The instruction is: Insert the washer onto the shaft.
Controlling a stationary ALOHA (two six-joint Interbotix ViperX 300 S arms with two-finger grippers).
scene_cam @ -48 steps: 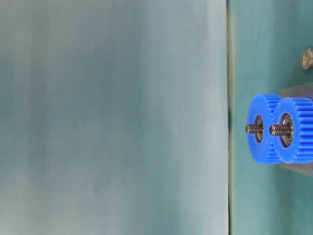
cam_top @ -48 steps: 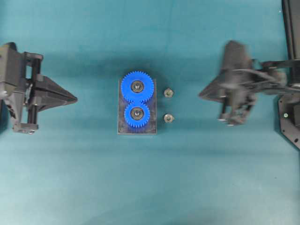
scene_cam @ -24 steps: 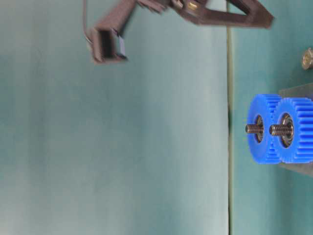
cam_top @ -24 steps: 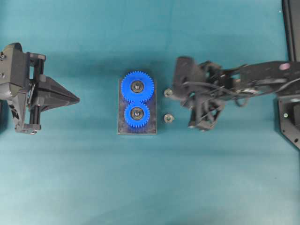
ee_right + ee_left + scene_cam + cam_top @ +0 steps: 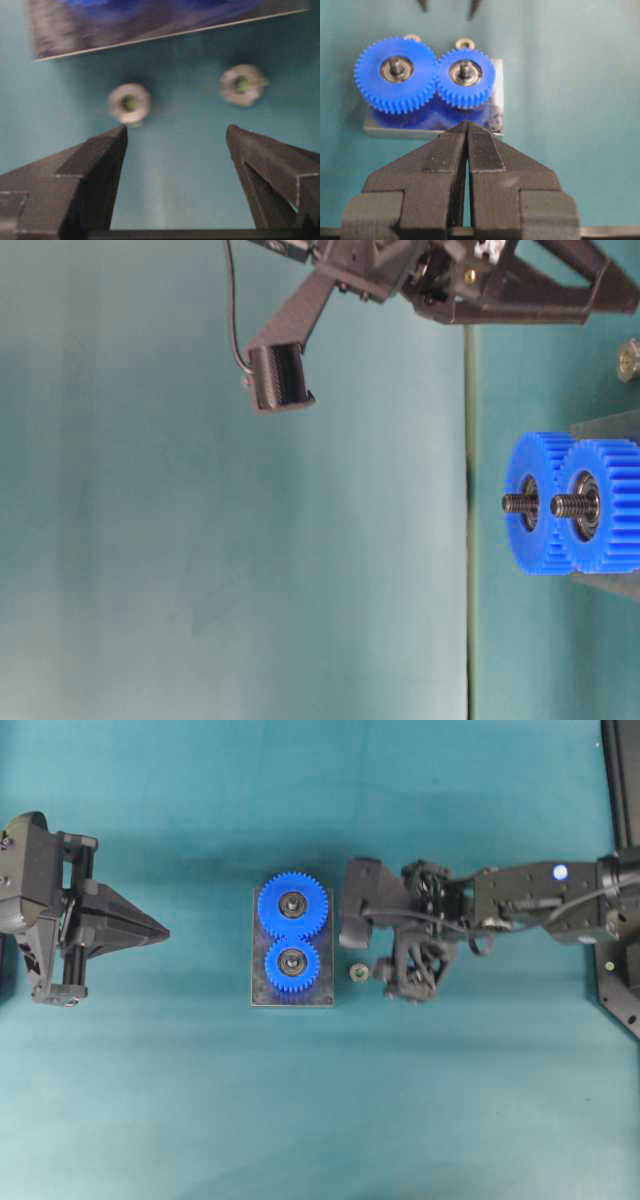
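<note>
Your right gripper stands wide, near the washers, ready to straddle one; the left gripper, fully closed, waits left of the gears.

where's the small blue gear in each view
Overhead: small blue gear at centre, on the base plate.
Table-level: nearer of the two gears, at the picture's right edge.
Left wrist: upper middle, right of the big gear.
Right wrist: too blurred to tell.
Shared landmark: the big gear meshing with it.
</note>
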